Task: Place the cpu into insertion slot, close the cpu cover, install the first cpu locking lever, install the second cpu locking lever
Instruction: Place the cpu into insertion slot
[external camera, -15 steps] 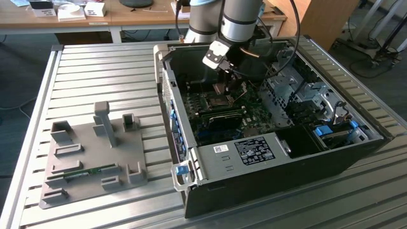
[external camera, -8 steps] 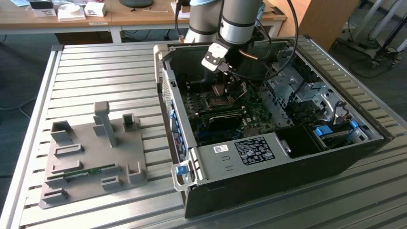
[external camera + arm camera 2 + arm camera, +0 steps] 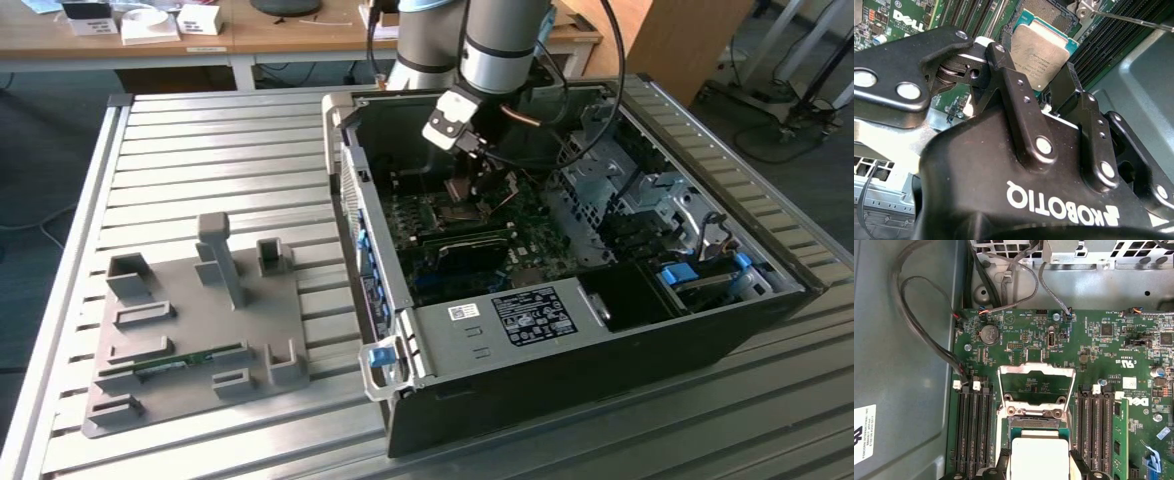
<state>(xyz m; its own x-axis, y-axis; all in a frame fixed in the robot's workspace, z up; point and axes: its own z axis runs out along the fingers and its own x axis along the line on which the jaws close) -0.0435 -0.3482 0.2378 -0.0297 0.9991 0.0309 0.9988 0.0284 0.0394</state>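
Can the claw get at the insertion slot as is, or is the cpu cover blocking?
Likely yes: the cpu cover is swung open off the insertion slot, and the claw, gripping the cpu, hangs close by it.

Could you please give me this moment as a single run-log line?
gripper: shut on cpu | cpu: held over insertion slot, not seated | cpu cover: open

cpu (image 3: 1040, 458) cropped at first wrist view's edge; insertion slot (image 3: 1048, 10) mostly covered.
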